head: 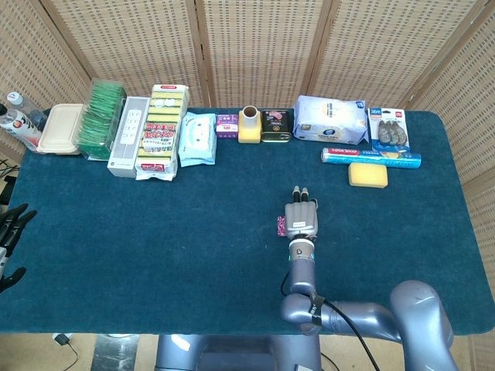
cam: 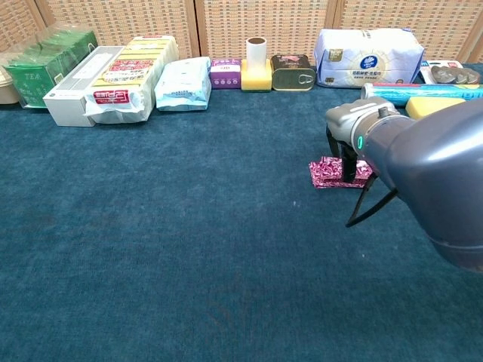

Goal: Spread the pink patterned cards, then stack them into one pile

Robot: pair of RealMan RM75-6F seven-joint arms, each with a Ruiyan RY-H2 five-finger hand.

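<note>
Cards (cam: 330,172) are lying right of table centre, directly beneath the right hand (head: 301,219), whose fingers (cam: 349,167) are pressing down on them; only their left edge is peeking out overhead. We are judging the pile's long axis as left-to-right, though the arm is hiding its right end. The left hand (head: 11,229) is idling, fingers apart, well apart at the table's left edge.

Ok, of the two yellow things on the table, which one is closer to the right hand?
The flat yellow sponge, lying just in front of the blue roll and up-right of the right hand. The yellow holder with the cardboard tube stands farther off, in the back row.
</note>
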